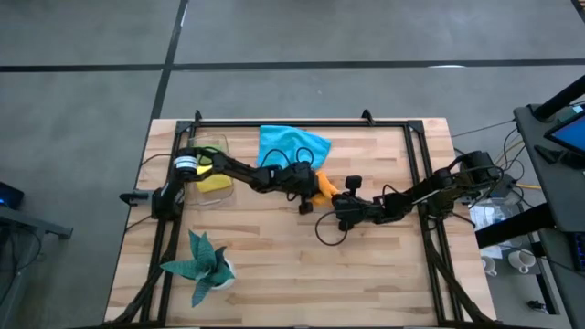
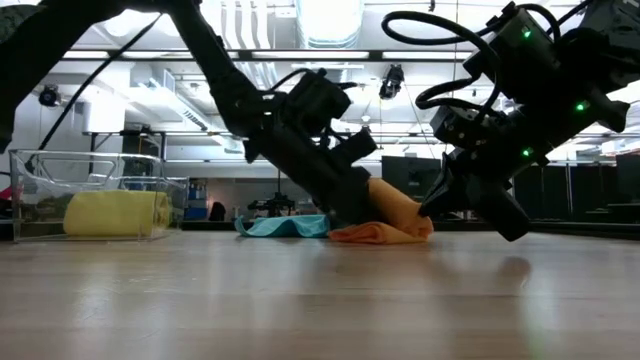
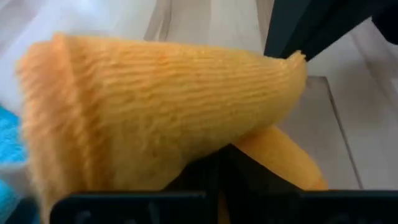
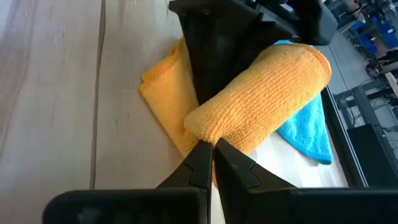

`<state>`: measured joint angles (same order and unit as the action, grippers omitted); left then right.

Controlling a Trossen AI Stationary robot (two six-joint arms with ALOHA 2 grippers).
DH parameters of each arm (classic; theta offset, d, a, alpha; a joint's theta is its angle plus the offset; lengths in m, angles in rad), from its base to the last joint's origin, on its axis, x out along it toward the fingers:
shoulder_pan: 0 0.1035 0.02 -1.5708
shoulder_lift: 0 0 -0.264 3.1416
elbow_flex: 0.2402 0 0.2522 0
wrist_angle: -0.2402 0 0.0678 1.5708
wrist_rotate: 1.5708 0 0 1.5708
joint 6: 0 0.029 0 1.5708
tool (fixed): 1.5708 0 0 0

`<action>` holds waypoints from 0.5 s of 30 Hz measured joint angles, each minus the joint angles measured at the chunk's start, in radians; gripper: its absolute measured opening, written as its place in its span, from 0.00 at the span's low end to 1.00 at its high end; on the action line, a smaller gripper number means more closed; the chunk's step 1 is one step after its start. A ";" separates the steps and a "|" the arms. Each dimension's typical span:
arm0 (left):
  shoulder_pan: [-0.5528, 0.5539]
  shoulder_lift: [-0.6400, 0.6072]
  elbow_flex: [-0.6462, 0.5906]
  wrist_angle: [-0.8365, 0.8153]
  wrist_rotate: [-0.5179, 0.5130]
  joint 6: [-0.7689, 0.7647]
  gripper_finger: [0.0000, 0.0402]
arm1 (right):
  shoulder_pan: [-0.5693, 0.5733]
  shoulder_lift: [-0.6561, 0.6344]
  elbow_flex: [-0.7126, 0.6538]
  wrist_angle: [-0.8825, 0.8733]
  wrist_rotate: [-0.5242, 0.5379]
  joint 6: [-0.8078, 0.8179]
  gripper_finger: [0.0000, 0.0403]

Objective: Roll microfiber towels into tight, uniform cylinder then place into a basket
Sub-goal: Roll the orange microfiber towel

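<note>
The orange towel (image 1: pixel 323 185) is lying near the middle of the table (image 1: pixel 274 265), just beside the blue towel (image 1: pixel 291 144) on the side away from the table's far rail, and both grippers are pinching it. Part of it is rolled into a thick tube, and in the right wrist view that tube (image 4: pixel 261 99) is running with its long axis slanting from the right gripper (image 4: pixel 211 152) up toward the blue towel (image 4: pixel 308 130), one end pointing at the right gripper's fingertips and the other at the blue cloth; a flat unrolled flap is spreading on the wood beside it. In the low view the tube (image 2: pixel 395 210) is sitting tilted, its end by the right gripper (image 2: pixel 432 208) lowered and its flap lying flat on the table. The left gripper (image 1: pixel 306 195) is reaching over from the basket side with its fingers pressed together on the towel, and in its own wrist view the orange cloth (image 3: pixel 161 106) is filling the frame right over the closed fingertips. The right gripper (image 1: pixel 340 206) is coming in from the opposite side, its fingers likewise squeezed together on the end of the roll. The clear basket (image 1: pixel 216 151) is standing well apart from the blue towel, by the table's far left corner, and the yellow towel (image 2: pixel 117 213) is lying inside it as a roll with its long axis level along the basket's length.
</note>
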<state>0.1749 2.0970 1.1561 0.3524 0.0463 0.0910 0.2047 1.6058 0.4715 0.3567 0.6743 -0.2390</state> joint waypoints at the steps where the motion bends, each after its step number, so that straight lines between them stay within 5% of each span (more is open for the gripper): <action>1: 0.000 -0.005 0.000 -0.005 0.000 0.000 0.00 | 0.000 0.000 0.000 0.000 0.000 0.000 0.02; 15: 0.000 -0.052 0.003 -0.091 0.000 -0.005 0.00 | 0.000 0.000 0.004 0.000 0.006 -0.004 0.02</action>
<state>0.1749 2.0454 1.1591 0.2611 0.0460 0.0860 0.2047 1.6058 0.4755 0.3565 0.6806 -0.2433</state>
